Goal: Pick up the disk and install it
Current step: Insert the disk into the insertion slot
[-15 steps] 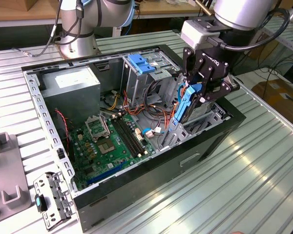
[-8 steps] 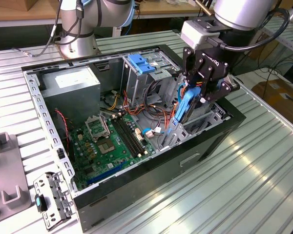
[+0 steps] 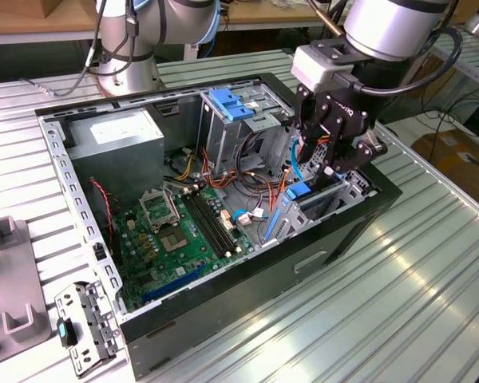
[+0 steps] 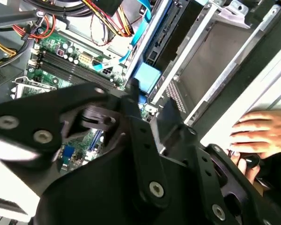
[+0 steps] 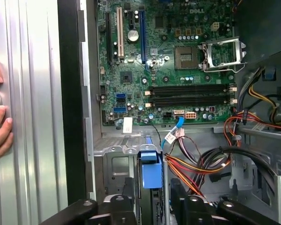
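blue-framed disk (image 5: 151, 168), on edge, in drive bay

Computer case (image 3: 247, 275) on the table (image 3: 399, 303), motherboard (image 3: 184, 231) on its floor, power supply box (image 3: 116, 140) in its far corner at the exterior view's left, drive cage (image 3: 231, 120) midway along its far edge, disk (image 5: 150, 169) upright at its end toward the exterior view's right.

Bright even light, table (image 5: 37, 117) glare — shadows perhaps inside case (image 3: 223, 307)
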`<state>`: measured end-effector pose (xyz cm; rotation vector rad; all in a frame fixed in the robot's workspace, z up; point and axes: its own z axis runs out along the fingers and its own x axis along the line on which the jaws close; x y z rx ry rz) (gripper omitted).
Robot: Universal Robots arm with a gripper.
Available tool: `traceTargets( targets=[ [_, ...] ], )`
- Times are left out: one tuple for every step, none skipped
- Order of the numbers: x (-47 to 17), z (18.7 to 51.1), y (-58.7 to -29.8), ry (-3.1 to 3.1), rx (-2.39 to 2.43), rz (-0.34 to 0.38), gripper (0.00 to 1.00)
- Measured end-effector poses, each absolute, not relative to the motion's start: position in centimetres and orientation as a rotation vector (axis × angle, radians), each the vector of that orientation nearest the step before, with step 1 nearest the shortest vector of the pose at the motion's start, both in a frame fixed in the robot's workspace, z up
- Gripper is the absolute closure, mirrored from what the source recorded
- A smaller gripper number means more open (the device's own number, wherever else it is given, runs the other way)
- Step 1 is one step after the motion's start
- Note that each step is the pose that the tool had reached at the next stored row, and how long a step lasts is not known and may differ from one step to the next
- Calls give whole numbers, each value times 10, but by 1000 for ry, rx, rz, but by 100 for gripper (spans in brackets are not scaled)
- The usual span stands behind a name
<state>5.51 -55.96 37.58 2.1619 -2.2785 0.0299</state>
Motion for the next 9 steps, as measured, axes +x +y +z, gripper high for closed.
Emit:
traceTargets(
  targets=[
    [55, 374, -560, -2279, 2162, 30, 57],
    [55, 371, -560, -2279, 2162, 30, 70],
    [55, 368, -560, -2278, 2162, 30, 70],
    [55, 366, -561, -2278, 2162, 30, 76],
    [55, 364, -561, -2278, 2162, 30, 82],
    [55, 364, -561, -2278, 2162, 30, 88],
    [55, 364, -561, -2278, 2162, 30, 89],
    [55, 364, -561, -2278, 2162, 30, 89],
    [55, 363, -561, -2278, 2162, 30, 89]
  ],
)
